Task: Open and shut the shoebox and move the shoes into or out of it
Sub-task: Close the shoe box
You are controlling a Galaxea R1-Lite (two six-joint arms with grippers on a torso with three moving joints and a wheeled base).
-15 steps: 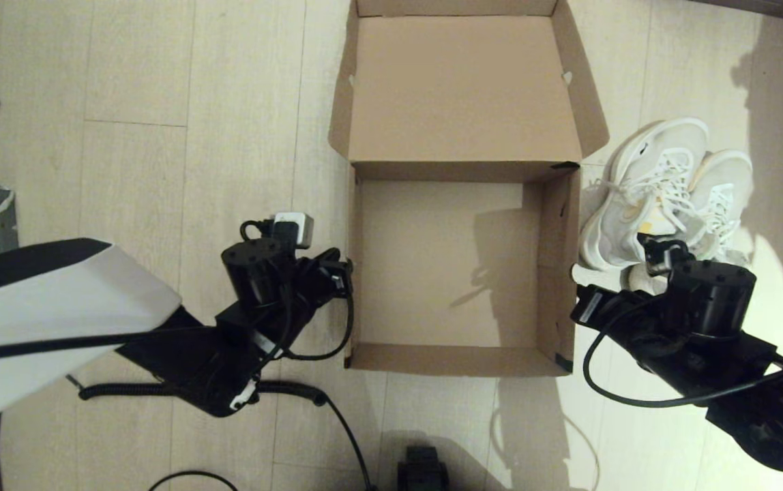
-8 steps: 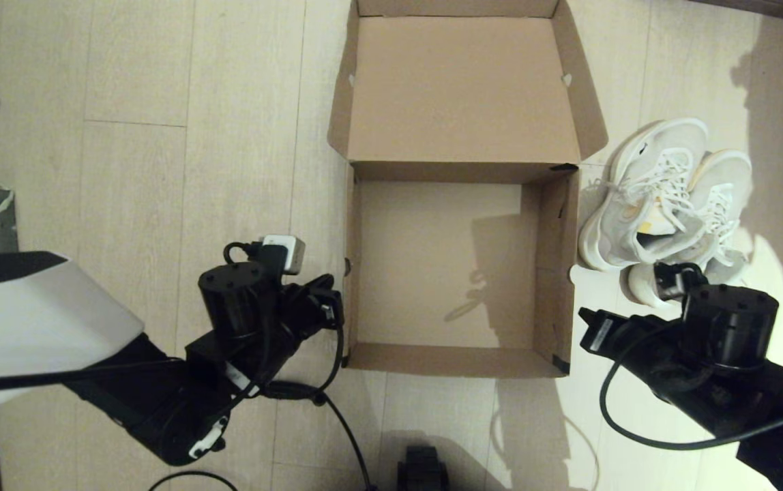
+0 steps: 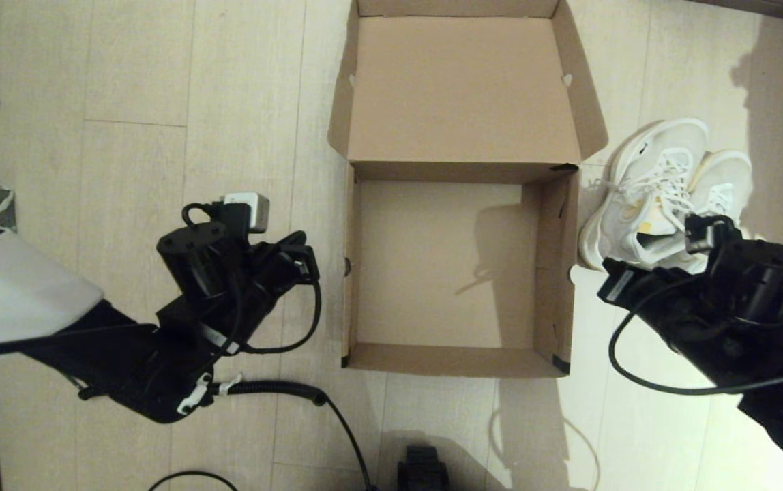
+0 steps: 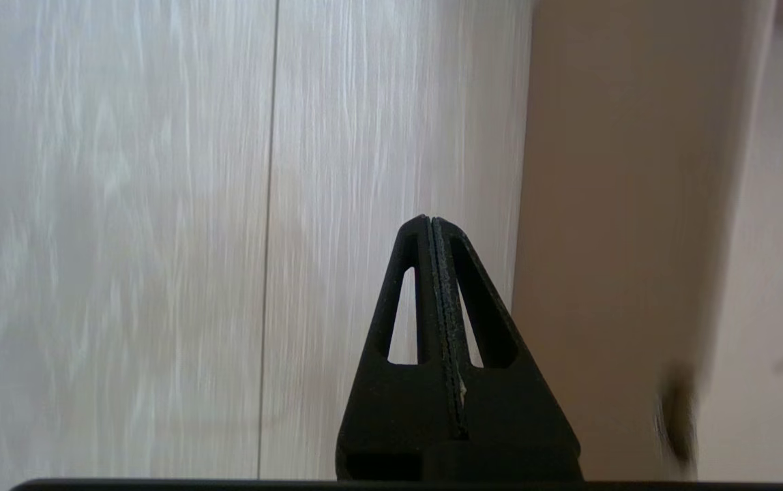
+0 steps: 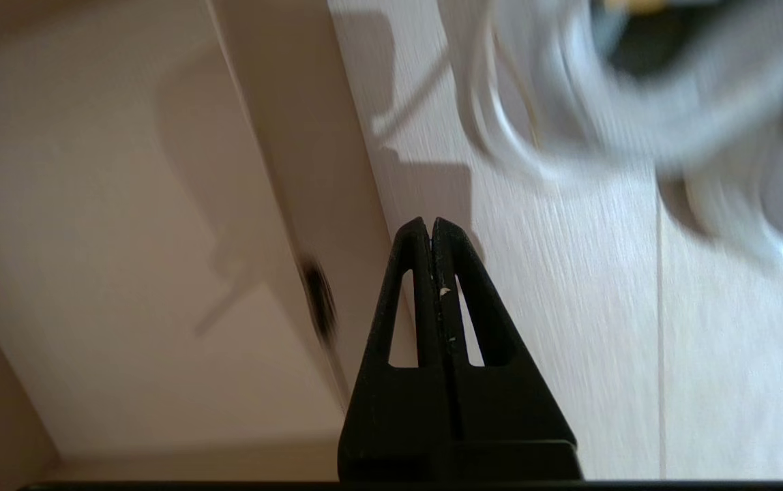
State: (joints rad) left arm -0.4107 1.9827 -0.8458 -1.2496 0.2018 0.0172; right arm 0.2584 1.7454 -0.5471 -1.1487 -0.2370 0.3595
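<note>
Shoebox (image 3: 460,266): one, on floor (image 3: 125,136), lid flung back flat, nothing inside. Dark tape on two near corners. No readable writing or brand anywhere. Shoes (image 3: 664,191): two, white, laced, side by side on floor just beside shoebox's right wall, outside it. Left tool (image 4: 431,228) pressed fully together, holding nothing, over floor near shoebox's left wall. Right tool (image 5: 430,228) likewise fully together, holding nothing, over floor between shoebox's right wall and shoes.
</note>
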